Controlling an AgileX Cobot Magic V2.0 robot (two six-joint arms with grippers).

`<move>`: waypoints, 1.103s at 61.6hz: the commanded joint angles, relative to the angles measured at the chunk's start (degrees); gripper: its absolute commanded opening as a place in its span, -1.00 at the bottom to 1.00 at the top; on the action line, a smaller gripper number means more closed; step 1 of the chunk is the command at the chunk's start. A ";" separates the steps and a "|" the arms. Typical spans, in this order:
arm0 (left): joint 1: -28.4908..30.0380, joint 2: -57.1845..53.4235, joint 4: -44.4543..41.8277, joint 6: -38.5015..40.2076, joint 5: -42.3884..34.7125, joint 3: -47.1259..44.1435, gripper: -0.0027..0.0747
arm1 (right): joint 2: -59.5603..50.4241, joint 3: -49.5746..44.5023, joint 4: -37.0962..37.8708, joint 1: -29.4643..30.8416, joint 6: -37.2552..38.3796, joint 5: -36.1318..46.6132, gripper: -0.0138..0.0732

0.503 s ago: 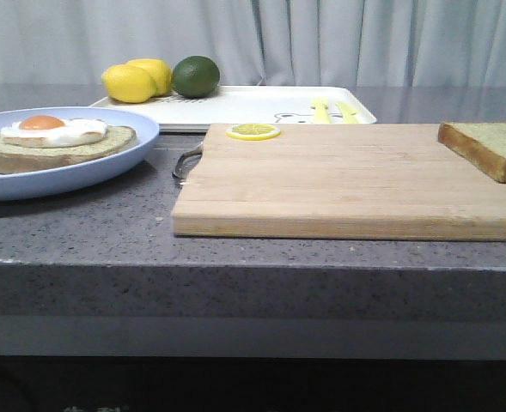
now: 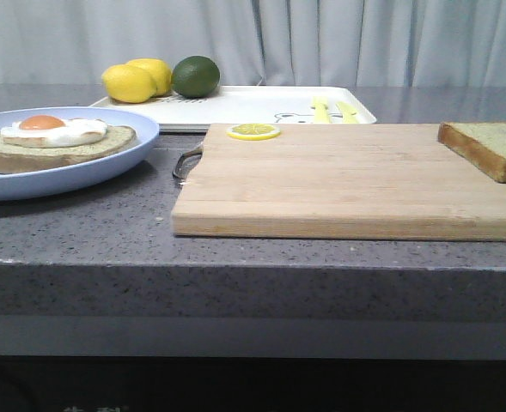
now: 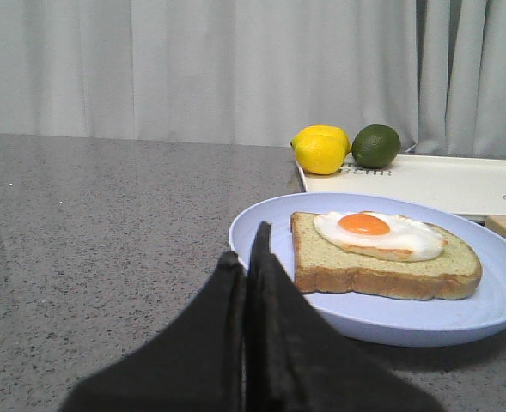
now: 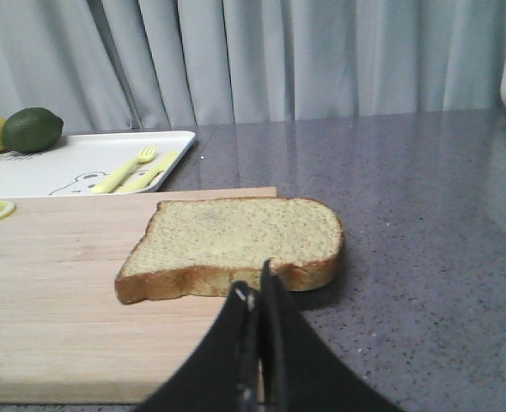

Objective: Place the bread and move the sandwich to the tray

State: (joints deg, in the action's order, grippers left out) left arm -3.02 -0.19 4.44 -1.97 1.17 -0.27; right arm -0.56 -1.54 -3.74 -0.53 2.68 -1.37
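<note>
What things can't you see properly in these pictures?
- The bread: front view, its right side is cut off by the picture edge.
- The plate: front view, its left part is cut off.
- The tray: left wrist view, its far end is cut off; its cartoon print is too small to read.
- Both arms: absent from the front view.

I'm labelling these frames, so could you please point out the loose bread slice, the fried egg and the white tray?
bread (image 4: 240,236): right wrist view, middle of its top crumb face.
fried egg (image 3: 365,225): left wrist view, on the orange yolk.
tray (image 2: 244,105): front view, bare white floor.
</note>
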 commanded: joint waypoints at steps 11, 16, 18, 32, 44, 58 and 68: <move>0.22 -1.22 0.55 0.21 -4.97 -0.04 -0.98 | -1.05 0.12 0.70 0.42 -0.27 6.14 -0.84; 0.22 -1.22 0.55 0.21 -5.71 -0.04 -0.98 | -1.05 0.18 0.70 0.42 -0.27 6.46 -0.84; 0.22 -1.22 0.55 0.21 -6.37 -0.04 -0.98 | -1.05 0.48 0.70 0.42 -0.27 6.32 -0.84; 0.22 -1.10 3.89 0.21 -3.06 8.15 -0.98 | -1.05 9.95 0.30 0.42 -0.27 -1.63 -0.84; 0.22 1.99 3.93 0.21 10.43 22.24 -0.98 | 0.37 22.71 0.30 0.42 -0.27 -11.14 -0.84; 0.22 11.57 3.93 0.21 24.57 37.76 -0.98 | 8.64 36.07 0.30 0.42 -0.27 -21.51 -0.84; 0.22 18.44 4.33 0.21 32.69 45.36 -0.98 | 16.02 42.98 0.30 0.42 -0.27 -30.90 -0.84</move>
State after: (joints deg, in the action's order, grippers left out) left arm -3.02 14.52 7.74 -1.97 34.35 40.95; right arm 11.49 37.54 -3.74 -0.53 2.68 -31.62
